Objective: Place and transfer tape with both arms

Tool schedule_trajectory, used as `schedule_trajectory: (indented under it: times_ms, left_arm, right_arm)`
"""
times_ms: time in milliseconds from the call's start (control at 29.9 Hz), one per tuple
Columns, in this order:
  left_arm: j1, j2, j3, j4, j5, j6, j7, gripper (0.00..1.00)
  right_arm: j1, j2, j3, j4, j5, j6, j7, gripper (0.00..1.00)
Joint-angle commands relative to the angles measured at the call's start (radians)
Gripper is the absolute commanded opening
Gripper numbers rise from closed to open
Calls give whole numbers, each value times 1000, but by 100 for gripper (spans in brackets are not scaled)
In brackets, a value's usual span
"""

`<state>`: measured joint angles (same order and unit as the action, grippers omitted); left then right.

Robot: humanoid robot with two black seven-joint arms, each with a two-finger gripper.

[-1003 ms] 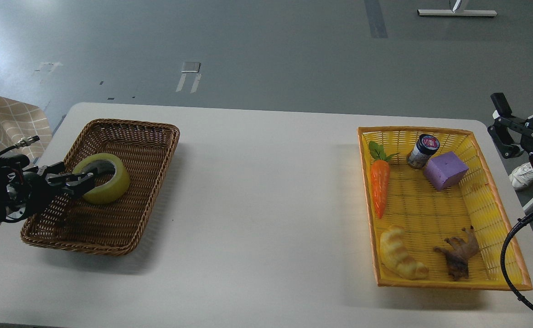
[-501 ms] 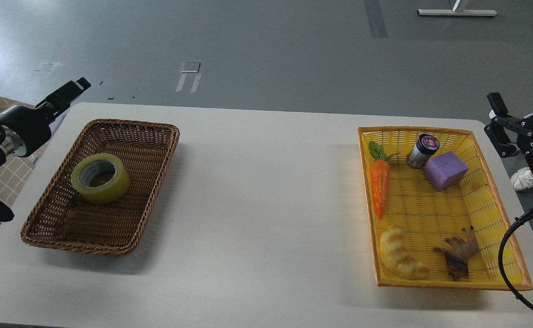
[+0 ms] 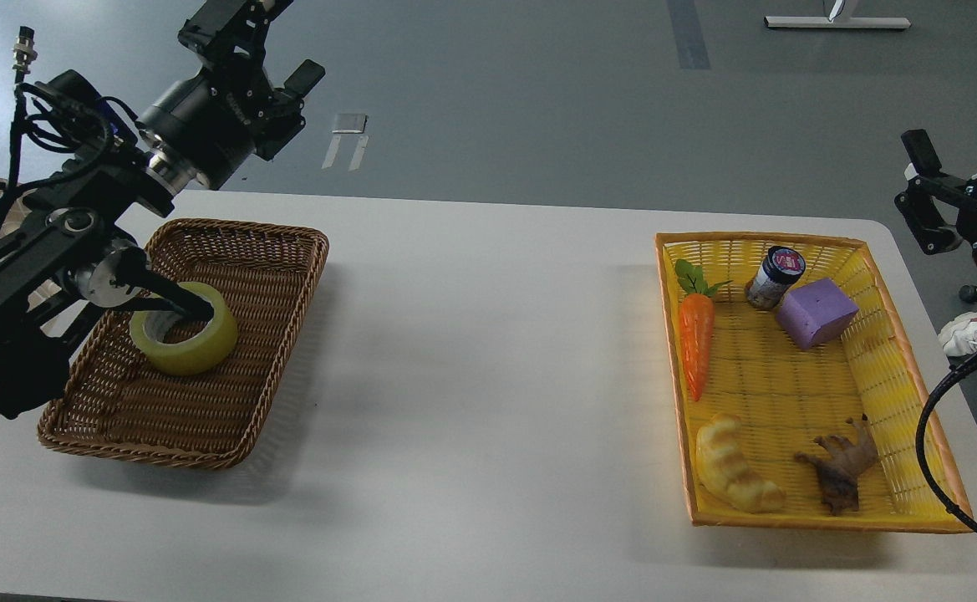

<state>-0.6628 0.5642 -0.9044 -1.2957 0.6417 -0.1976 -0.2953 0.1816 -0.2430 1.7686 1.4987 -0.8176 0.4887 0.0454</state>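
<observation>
— Where was the tape (image 3: 185,339)?

— It lay flat in the brown basket (image 3: 229,418), on the left side of the white table (image 3: 471,376). You could see the hole in the middle of the roll. A black part of the arm crossed over the top of the roll.

— Was anything holding it?

— No. The left gripper (image 3: 275,38) was up high, behind the brown basket and well apart from the tape. Its two fingers stood spread, and nothing was between them.

— And the left arm (image 3: 53,242)?

— It came in from the left edge and bent up over the far left corner of the basket. Part of it hid the left rim.

— What about the other side?

— The right gripper (image 3: 927,196) was at the right edge, past the table's corner. It held nothing. One finger pointed up, and the fingers were wide apart.

— What else was on the table?

— A yellow basket (image 3: 914,451) sat on the right, far from the tape. Inside were a toy carrot (image 3: 695,339), a small jar (image 3: 775,278), a purple block (image 3: 816,312), a toy croissant (image 3: 735,466) and a little brown animal (image 3: 843,468). The jar and the block were just beside each other.
</observation>
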Motion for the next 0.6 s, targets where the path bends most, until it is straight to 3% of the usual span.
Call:
schedule_trajectory:
  times_ms: [0,167,368,568]
  left_arm:
    - [2,-139,-91,-4,-59,-95,21,98]
    - [18,-266,-143,-4,-91,-98,90,98]
    - [132,-380,-226,-26,-89,-123,87,98]
    - [155,-391,-240,-47,-83,-192,79,98]
  right_arm:
    - [48,1,0,-2,2,0,-45,100]
    - [111,7,0,-2,3,0,-67,100]
    - [134,18,-3,15,5,0,-65,100]
    - [147,30,-6,17,5,0,-65,100]
